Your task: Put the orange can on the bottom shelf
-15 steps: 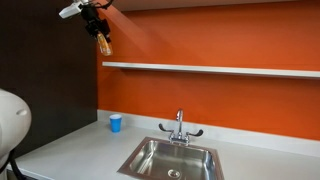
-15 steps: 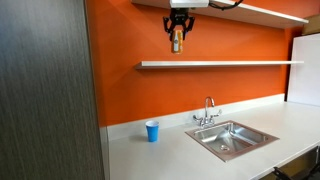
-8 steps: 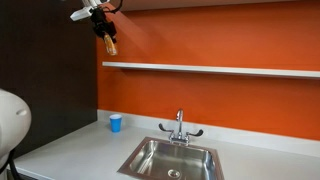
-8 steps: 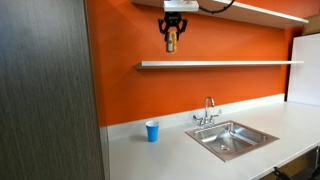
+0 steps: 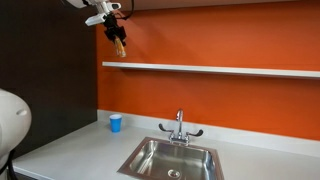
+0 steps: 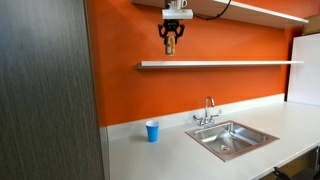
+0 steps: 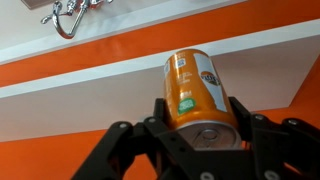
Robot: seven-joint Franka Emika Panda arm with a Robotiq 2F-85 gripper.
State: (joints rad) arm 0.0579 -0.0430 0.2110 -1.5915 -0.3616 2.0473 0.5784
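Orange can (image 7: 198, 92): slim, orange-brown, pale metal top, white and green label patches. Clamped between the gripper (image 5: 119, 42) fingers, tilted off vertical, in mid-air. In both exterior views it sits above one end of the bottom shelf (image 6: 220, 64), not touching. Shelf: long thin pale ledge, level across the orange wall.

The orange can (image 7: 200, 90) bears a green patch (image 7: 185, 103); bottom shelf (image 5: 220, 70) white.

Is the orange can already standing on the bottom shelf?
No, the claw holds the orange can in the air, higher than the bottom shelf and apart from it.
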